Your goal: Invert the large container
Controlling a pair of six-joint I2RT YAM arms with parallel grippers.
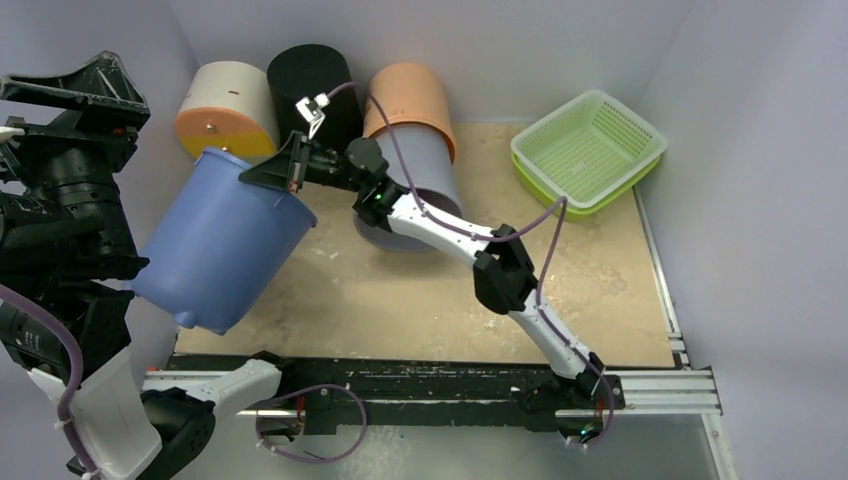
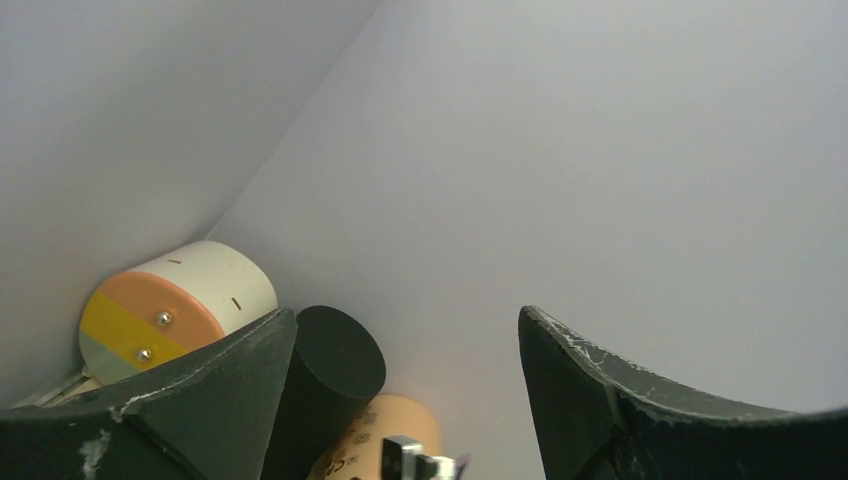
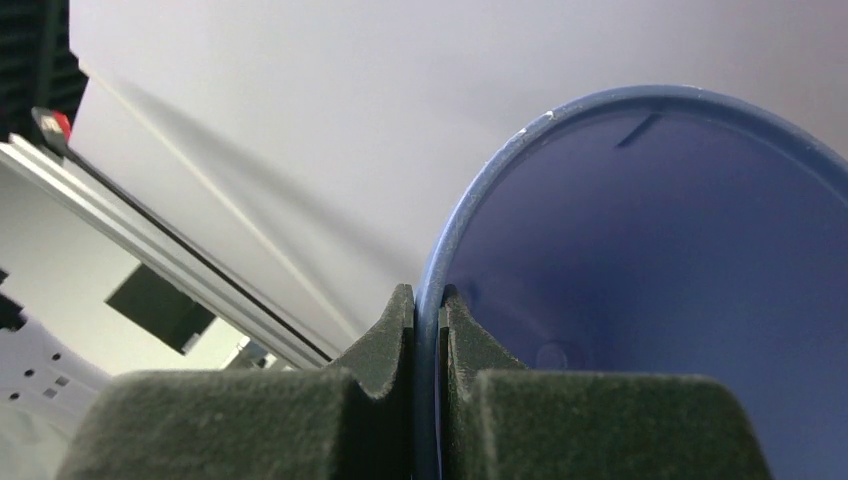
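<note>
The large container is a blue bucket (image 1: 220, 245), tilted in the air over the table's left edge. Its mouth faces the back right and its base points to the near left. My right gripper (image 1: 292, 176) is shut on its rim; in the right wrist view the two fingers pinch the thin blue rim (image 3: 428, 300), one outside and one inside, with the dark blue interior (image 3: 650, 280) to the right. My left gripper (image 1: 75, 90) hangs high at the far left, apart from the bucket. It stands open (image 2: 405, 330) with nothing between its fingers.
Along the back wall lie a cream cylinder with an orange and yellow end (image 1: 225, 110), a black cylinder (image 1: 310, 85) and a peach container (image 1: 410, 100) over a grey one (image 1: 425, 175). Stacked green baskets (image 1: 588, 150) sit at the back right. White walls enclose the table.
</note>
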